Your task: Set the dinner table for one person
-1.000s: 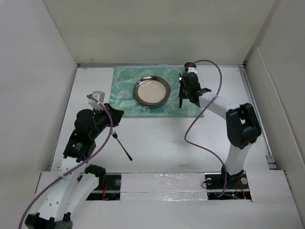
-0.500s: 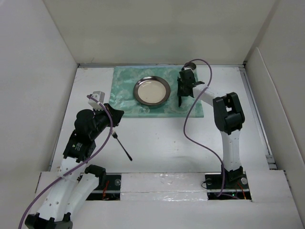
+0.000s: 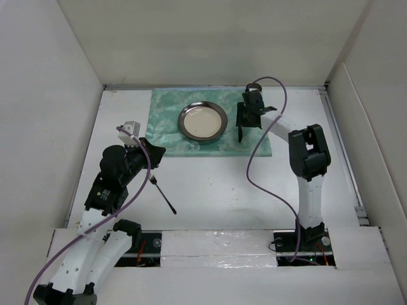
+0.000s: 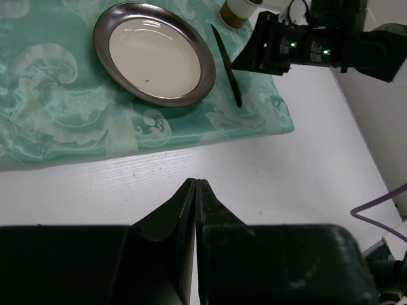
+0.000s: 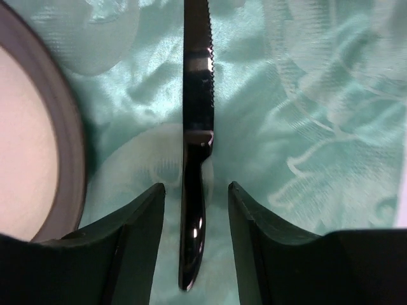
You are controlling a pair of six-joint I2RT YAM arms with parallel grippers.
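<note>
On the white dinner table (image 3: 216, 190) lies a green marbled placemat (image 3: 166, 121) with a round metal plate (image 3: 202, 121) on it. A black knife (image 3: 240, 135) with a serrated blade lies on the mat just right of the plate. My right gripper (image 3: 242, 124) is open right over it; in the right wrist view the knife handle (image 5: 193, 241) lies between the fingers (image 5: 137, 222) without touching them. A black fork (image 3: 164, 194) lies on the bare table. My left gripper (image 3: 156, 152) is shut and empty, up and slightly right of the fork's head.
A small beige cup (image 4: 236, 9) stands at the mat's far right corner, behind the right gripper (image 4: 267, 47). White upright panels close in the table on the left, back and right. The plate rim (image 5: 67, 146) is close to the left of the right gripper.
The right arm straightened toward the far side and its gripper shifted a little further back over the mat, with the knife now flat right of the plate. The left arm has not moved.
</note>
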